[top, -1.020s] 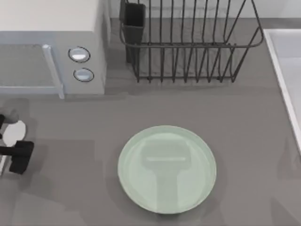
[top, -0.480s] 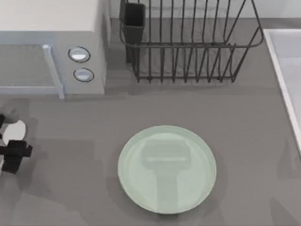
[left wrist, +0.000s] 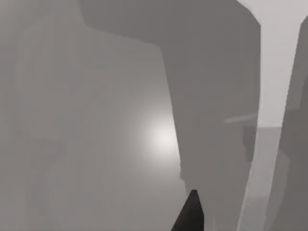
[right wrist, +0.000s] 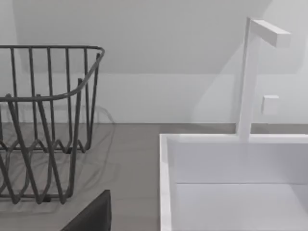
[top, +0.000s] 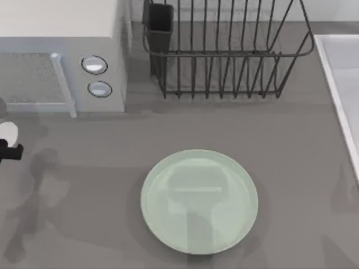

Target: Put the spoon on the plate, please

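Here, the top view holds a grey table [top: 84, 235], with the plate [top: 199, 202] lying flat at lower centre of the frame, pale mint and bare of any load. The left gripper [top: 8, 147] sits at the far left edge, mid-height, just below the microwave [top: 61, 56] that fills the upper left corner; dark finger parts and a white patch, possibly the spoon [top: 8, 132], show there, but whether the claw is spread or clamped, and whether it grips anything, cannot be told. The white patch is well apart from the plate, to its left. A dark wire dish rack [top: 224, 50] stands at upper centre, a white sink [top: 342, 84] along the right edge. The right wrist view shows the rack, the sink and a white tap [right wrist: 250, 72].
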### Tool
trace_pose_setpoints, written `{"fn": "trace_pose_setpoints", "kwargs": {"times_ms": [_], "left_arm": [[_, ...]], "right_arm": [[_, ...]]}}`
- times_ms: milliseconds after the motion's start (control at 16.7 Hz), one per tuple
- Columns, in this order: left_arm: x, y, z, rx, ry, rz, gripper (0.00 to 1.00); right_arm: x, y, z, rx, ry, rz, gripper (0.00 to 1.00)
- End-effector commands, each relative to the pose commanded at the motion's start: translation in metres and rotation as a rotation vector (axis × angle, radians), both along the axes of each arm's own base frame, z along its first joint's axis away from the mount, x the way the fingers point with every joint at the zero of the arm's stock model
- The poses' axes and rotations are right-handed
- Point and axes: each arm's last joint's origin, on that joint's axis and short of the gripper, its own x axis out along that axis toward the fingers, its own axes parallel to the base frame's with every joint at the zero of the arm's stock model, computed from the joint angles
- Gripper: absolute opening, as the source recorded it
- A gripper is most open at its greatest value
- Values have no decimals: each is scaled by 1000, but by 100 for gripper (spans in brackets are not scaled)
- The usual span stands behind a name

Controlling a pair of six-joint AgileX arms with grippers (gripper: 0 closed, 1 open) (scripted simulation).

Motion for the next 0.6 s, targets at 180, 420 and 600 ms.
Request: {"fn": "trace_pose_setpoints", "kwargs": {"times_ms": [180, 420, 600], "left_arm": [[-3, 0, 24, 2, -21, 2, 0], [-3, 0, 24, 2, -19, 2, 0], [-2, -3, 21, -5, -11, 19, 0]], "right_arm": [[0, 0, 0, 0, 0, 0, 100], [0, 0, 0, 0, 0, 0, 100], [0, 0, 0, 0, 0, 0, 100]]}}
